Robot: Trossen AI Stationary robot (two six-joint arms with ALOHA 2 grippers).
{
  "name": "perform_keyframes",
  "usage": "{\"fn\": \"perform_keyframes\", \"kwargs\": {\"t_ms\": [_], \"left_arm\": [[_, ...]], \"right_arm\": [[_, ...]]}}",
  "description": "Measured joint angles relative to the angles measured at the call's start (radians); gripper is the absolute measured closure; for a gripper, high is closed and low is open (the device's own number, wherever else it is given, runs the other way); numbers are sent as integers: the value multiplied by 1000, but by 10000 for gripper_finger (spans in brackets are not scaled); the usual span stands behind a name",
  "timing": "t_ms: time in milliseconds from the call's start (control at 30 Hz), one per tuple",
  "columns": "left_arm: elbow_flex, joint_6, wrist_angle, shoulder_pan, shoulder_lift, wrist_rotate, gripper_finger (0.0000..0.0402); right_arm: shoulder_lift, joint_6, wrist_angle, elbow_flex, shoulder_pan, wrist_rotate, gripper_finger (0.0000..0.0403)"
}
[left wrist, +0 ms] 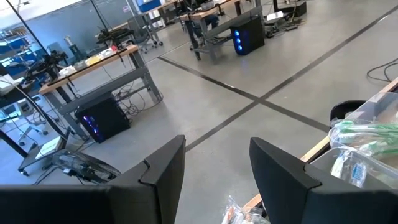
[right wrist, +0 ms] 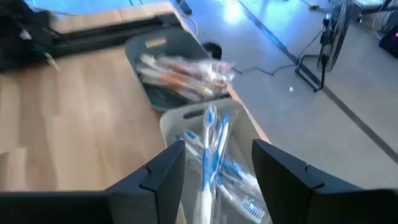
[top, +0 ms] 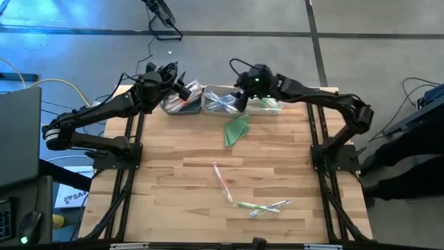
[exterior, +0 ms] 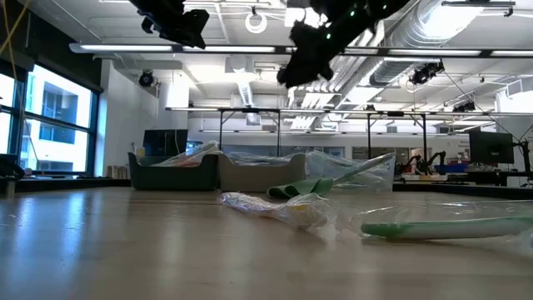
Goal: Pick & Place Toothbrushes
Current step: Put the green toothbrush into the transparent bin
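Observation:
Wrapped toothbrushes fill three bins at the table's far edge: pink-orange ones (top: 182, 101) in the left bin, blue ones (top: 220, 103) in the middle, green ones (top: 264, 105) on the right. Loose toothbrushes lie flat on the table: a pink one (top: 222, 180), a green one and a blue one. My left gripper (top: 179, 82) hangs open above the left bin's far side. My right gripper (right wrist: 214, 165) is open above the blue toothbrushes (right wrist: 210, 149), with nothing between its fingers. In the low view both grippers (exterior: 179, 21) (exterior: 304, 58) are well above the table.
A folded green triangle (top: 236, 129) lies on the table just near of the middle bin. The dark left bin (right wrist: 149, 56) and the pale middle bin (right wrist: 177, 121) stand side by side. Bare wood (top: 173, 160) stretches between the bins and the loose toothbrushes.

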Motion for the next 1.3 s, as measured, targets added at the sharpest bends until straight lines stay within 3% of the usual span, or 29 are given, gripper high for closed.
{"fn": "perform_keyframes", "kwargs": {"t_ms": [400,900,1300], "left_arm": [[0,2,0,0,0,0,226],[0,1,-12,-2,0,2,226],[0,-200,-68,-2,0,314,226]], "right_arm": [[-202,42,-186,0,83,3,256],[-242,352,-451,0,279,-1,302],[-242,474,-566,0,499,-12,307]]}}
